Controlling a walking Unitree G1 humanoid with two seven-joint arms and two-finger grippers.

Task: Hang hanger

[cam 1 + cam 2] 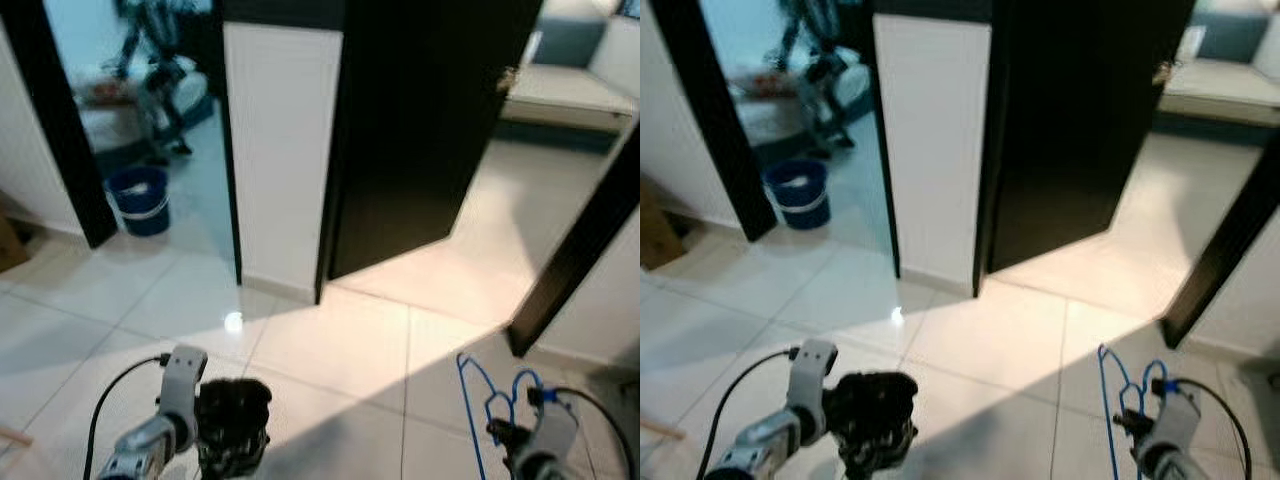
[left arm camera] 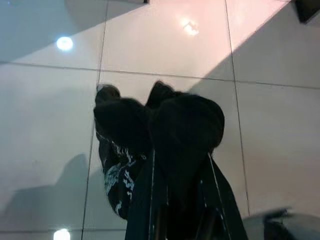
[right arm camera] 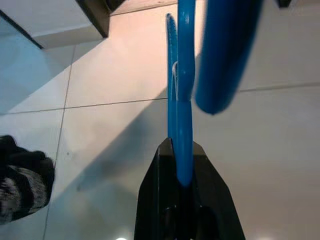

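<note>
A blue wire hanger (image 1: 470, 400) stands upright low on the right, and my right gripper (image 1: 507, 432) is shut on its wire. The right wrist view looks along the hanger (image 3: 179, 100), pinched between the black fingers (image 3: 155, 190). Low on the left, my left gripper (image 1: 222, 432) is shut on a bunched black garment (image 1: 235, 415) with pale markings. That garment (image 2: 160, 130) covers the fingertips in the left wrist view. Both arms are held above a white tiled floor (image 1: 340, 350).
Ahead is a white wall section (image 1: 280, 150) beside an open black door (image 1: 430, 130). The left doorway leads to a room with a blue bucket (image 1: 140, 198). A pale sofa (image 1: 565, 90) lies far right. A dark door frame (image 1: 580, 250) slants across the right.
</note>
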